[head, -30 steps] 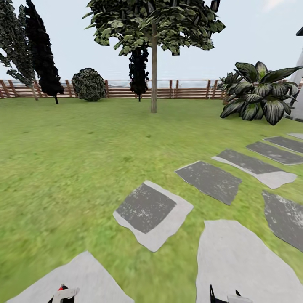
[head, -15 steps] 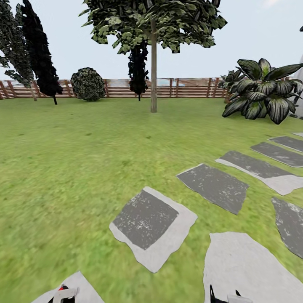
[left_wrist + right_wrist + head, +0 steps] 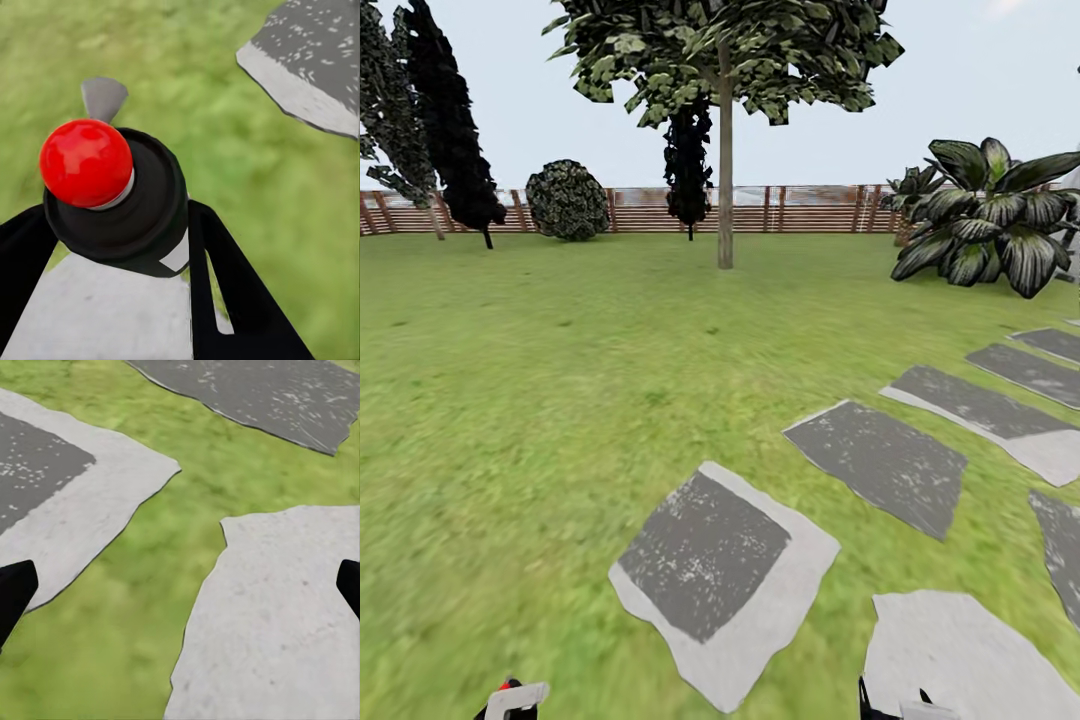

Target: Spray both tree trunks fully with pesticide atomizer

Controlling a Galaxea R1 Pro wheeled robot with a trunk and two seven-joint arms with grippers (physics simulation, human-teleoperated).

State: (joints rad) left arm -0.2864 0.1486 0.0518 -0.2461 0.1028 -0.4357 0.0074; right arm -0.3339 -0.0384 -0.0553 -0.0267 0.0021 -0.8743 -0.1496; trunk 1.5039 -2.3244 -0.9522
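The pesticide atomizer (image 3: pixel 142 217), with a dark round body, a red knob on top and a light grey nozzle, sits between the black fingers of my left gripper (image 3: pixel 120 240), which is shut on it. In the head view the atomizer (image 3: pixel 516 696) peeks up at the bottom edge, left of centre. My right gripper (image 3: pixel 180 585) is open and holds nothing; it hangs over grass and a pale paving stone. Far ahead a tree (image 3: pixel 725 170) with a straight beige-brown trunk and a leafy crown stands on the lawn before the fence. The second tree is out of view.
Grey stepping stones (image 3: pixel 720 580) run from near me off to the right across the grass. A wooden fence (image 3: pixel 800 208) closes the far side. Black conifers (image 3: pixel 450 120), a round bush (image 3: pixel 567 200) and a broad-leaved plant (image 3: pixel 990 215) line it.
The whole head view has shifted: the stepping stones have slid down and toward me and the tree looms slightly nearer, so the camera has moved forward. Both grippers hold as before.
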